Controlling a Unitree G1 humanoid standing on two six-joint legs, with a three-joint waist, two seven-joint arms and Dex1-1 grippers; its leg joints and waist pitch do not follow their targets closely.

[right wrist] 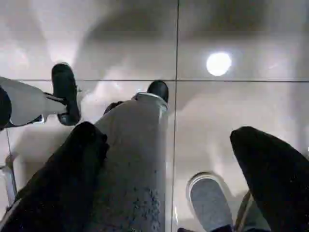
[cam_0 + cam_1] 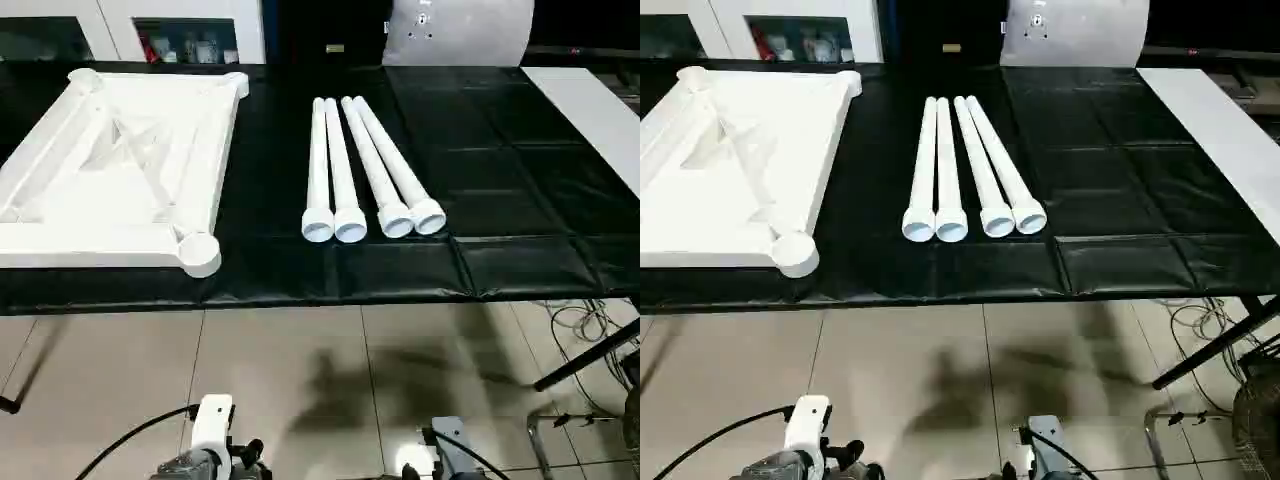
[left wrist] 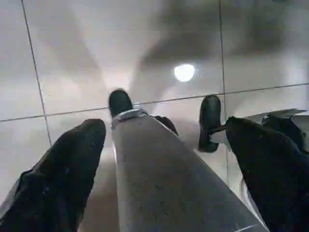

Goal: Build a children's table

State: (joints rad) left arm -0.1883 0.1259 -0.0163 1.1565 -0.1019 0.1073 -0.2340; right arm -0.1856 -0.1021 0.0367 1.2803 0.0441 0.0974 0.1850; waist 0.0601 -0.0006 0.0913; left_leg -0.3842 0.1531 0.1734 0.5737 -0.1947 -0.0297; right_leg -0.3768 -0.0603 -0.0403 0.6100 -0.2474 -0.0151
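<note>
While both arms hang low over the tiled floor (image 2: 120, 370), the left gripper (image 3: 164, 159) and right gripper (image 1: 169, 164) each have their black fingers spread apart, pinching nothing. On the black-covered bench (image 2: 500, 200) lies the white tabletop (image 2: 110, 170) — ribbed underside up — with four white legs (image 2: 365, 170) side by side just right of it.

Both arms hang low, at six o'clock in the head views, pointing down at the floor. The left gripper (image 3: 164, 159) has its two black fingers (image 3: 63, 179) spread wide apart. The right gripper (image 1: 169, 179) is likewise spread wide, fingers (image 1: 270, 174) apart.
</note>
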